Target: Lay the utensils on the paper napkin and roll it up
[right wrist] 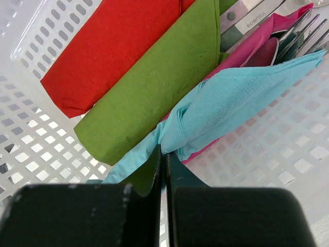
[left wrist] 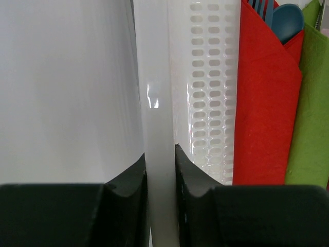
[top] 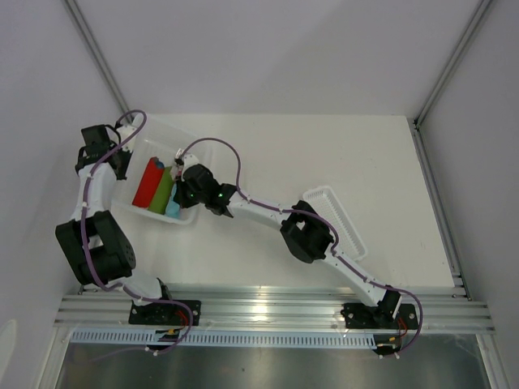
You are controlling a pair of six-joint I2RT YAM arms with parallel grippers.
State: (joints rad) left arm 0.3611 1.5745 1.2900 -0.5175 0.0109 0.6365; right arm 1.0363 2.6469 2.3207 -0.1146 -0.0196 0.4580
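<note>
Left gripper [left wrist: 160, 160] clamps white basket [left wrist: 154, 77] rim; right gripper [right wrist: 164, 155] pressed closed against teal napkin [right wrist: 231, 98] beside red roll [right wrist: 108, 46], green roll [right wrist: 154, 87]; white table [top: 324, 146] beneath.

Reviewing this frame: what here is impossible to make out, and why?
- Top view: the right gripper covers most of the teal napkin, so the grip is unseen.
- Right wrist: the fork tines are cut by the top-right edge; whether the teal or the pink roll wraps them is unclear.
- Left wrist: the basket wall fills the middle; the green roll is cut by the right edge.
</note>
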